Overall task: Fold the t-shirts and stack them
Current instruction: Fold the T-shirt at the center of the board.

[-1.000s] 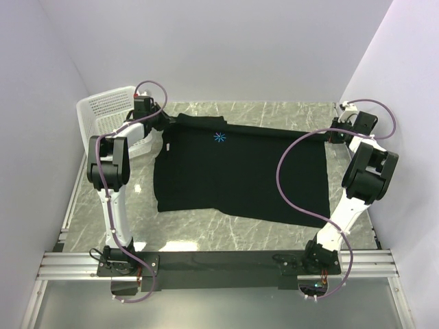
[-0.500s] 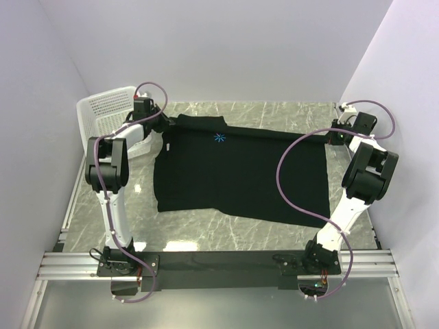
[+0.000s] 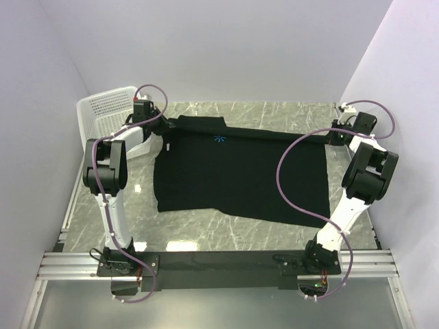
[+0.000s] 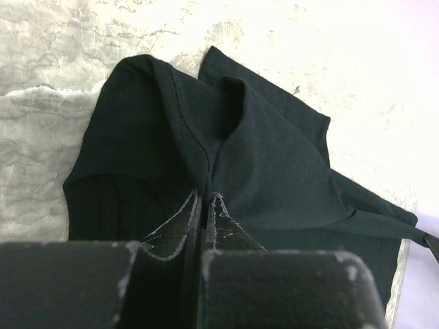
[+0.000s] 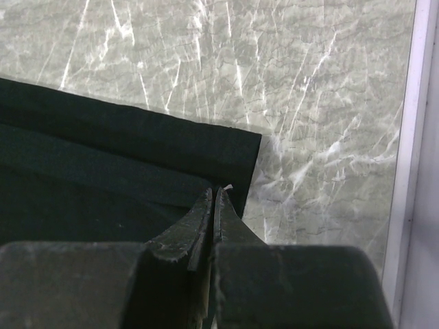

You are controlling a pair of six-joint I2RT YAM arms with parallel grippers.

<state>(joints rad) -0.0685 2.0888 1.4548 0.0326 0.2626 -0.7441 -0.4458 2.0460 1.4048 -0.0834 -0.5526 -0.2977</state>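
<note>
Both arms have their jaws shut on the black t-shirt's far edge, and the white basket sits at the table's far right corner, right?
No: the white basket sits at the far left corner of the table, as the top view shows. Both arms' jaws are shut on the far edge of the black t-shirt.

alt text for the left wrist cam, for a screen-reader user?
The left gripper, shut, pinches a bunched fold of a black t-shirt between its dark fingers. The rest of the shirt spreads away from the camera over a pale marble table.
</note>
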